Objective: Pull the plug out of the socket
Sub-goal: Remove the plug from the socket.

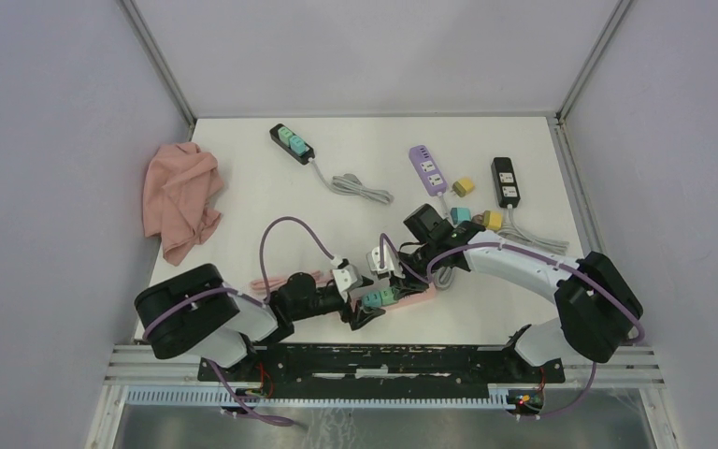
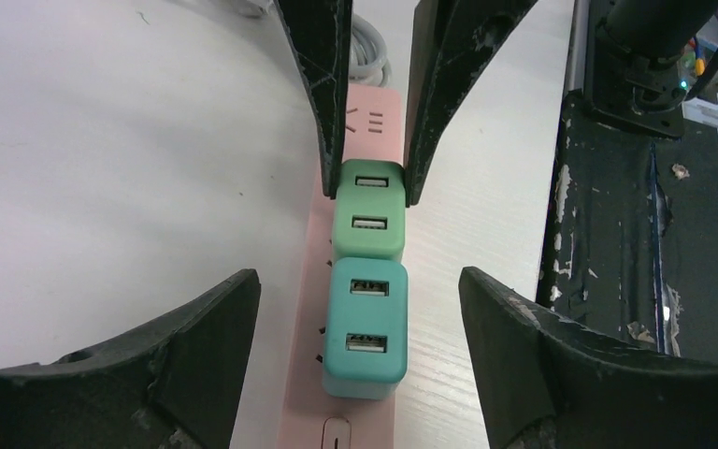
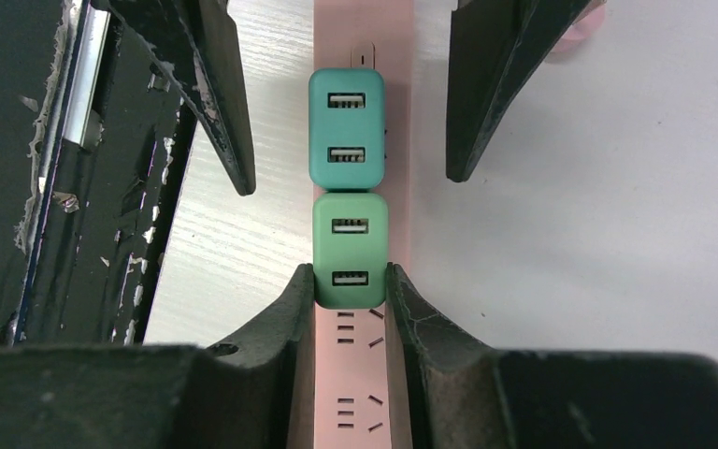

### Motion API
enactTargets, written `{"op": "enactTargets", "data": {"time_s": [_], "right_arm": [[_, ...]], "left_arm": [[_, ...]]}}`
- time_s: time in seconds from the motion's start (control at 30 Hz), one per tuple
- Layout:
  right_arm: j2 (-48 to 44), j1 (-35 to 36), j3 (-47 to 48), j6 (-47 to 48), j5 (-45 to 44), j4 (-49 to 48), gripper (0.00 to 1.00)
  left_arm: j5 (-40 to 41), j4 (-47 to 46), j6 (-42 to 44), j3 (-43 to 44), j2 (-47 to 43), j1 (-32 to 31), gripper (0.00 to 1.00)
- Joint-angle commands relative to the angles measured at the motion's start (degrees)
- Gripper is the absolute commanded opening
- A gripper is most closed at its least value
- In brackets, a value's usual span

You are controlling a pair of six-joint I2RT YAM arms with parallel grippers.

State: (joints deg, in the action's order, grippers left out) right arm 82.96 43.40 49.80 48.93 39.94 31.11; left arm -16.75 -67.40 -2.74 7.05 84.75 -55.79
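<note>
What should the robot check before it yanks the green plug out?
1. Right gripper shut on the green plug: ok.
2. Its fingers press opposite sides of that plug: ok.
3. Teal plug clear of that grip: ok.
4. Pink power strip held down: not ok; left gripper is open, straddling the teal plug.
5. How deep the grip reaches: cannot tell.

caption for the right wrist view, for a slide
Right pincer clamps the green plug on the pink strip.
</note>
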Motion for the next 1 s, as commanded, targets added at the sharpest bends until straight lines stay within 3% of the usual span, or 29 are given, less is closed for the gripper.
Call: {"op": "enactTargets", "data": {"time_s": [0.0, 0.53, 0.97], "right_arm": [[0.61, 0.29, 1.85, 0.48, -0.58, 1.58, 0.00], [0.66, -0.06, 2.17, 0.65, -0.09, 2.26, 0.00], [0.95, -0.15, 2.33, 0.90, -0.07, 2.69, 0.00]], "left_arm": [[3.03, -1.71, -0.01, -1.38, -4.35, 0.03, 0.84], [4.93, 5.46, -1.36, -5.65, -16.26, 0.06, 0.79], [4.41, 3.89, -1.54, -5.57, -13.52, -0.01, 0.74]]}}
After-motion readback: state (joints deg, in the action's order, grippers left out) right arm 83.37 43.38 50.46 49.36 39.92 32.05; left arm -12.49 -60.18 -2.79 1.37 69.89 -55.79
